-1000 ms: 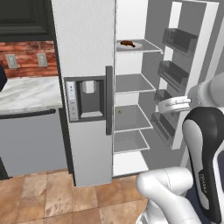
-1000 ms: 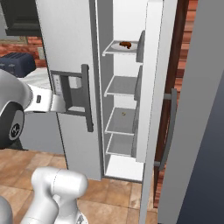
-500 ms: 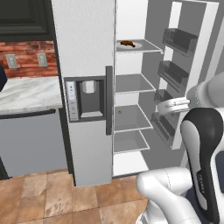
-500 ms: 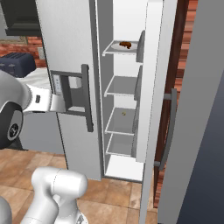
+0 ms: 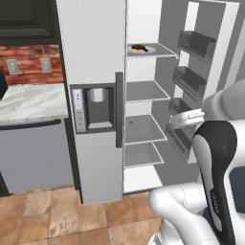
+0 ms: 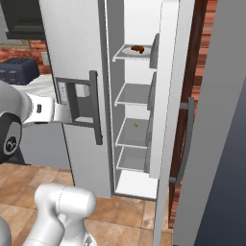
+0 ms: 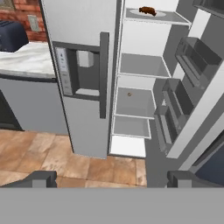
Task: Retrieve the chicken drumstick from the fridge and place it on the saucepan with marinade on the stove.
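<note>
The fridge (image 5: 93,57) stands with its left door shut and its right door (image 6: 166,96) swung open on white shelves. On the top shelf the small reddish-brown chicken drumstick (image 5: 139,47) (image 6: 138,49) (image 7: 147,10) lies on a white plate (image 5: 149,50). My gripper (image 7: 114,179) is open, with nothing between its fingertips (image 7: 41,178). It hovers well back from the fridge, around mid-shelf height and far below the drumstick. The saucepan and the stove are out of view.
The open door carries several dark bins (image 5: 196,45) on its inner side. A water dispenser (image 5: 95,107) and a dark vertical handle (image 5: 119,109) sit on the shut door. Left of the fridge, a marble counter (image 5: 28,103) holds a dark toaster (image 6: 19,69). Tiled floor (image 7: 52,148) lies in front.
</note>
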